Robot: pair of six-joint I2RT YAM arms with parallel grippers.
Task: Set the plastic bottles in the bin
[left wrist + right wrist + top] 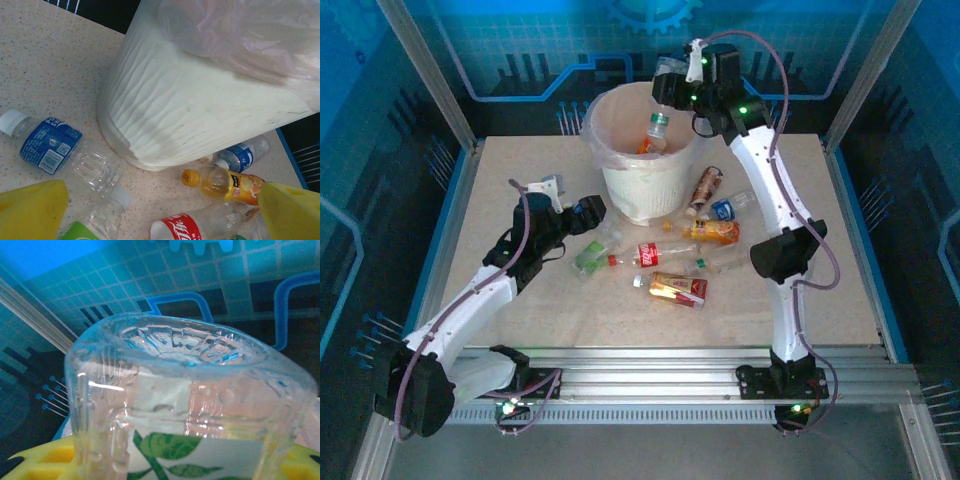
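The white bin (pixel 642 180), lined with a thin bag, stands at the table's far middle. My right gripper (pixel 668 96) is over its mouth, shut on a clear bottle with a green-leaf label (pixel 659 124). The right wrist view has that bottle (pixel 190 400) up close between the yellow fingers (pixel 45 460). An orange item (pixel 645 146) lies inside the bin. My left gripper (pixel 592 213) is open, held well over the table left of the bin, above a green-label bottle (pixel 590 258). Its yellow fingertips (pixel 30 210) stand wide apart, over a red cola bottle (pixel 195 227), an orange juice bottle (pixel 227 182) and a blue-label bottle (pixel 47 145).
Several more bottles lie in front of the bin: a brown-label one (pixel 705 188), a blue one (pixel 728 208), an orange one (pixel 712 232), a red cola one (pixel 650 253) and a red-and-yellow one (pixel 678 289). The bin wall (pixel 200 110) looms close ahead of the left gripper.
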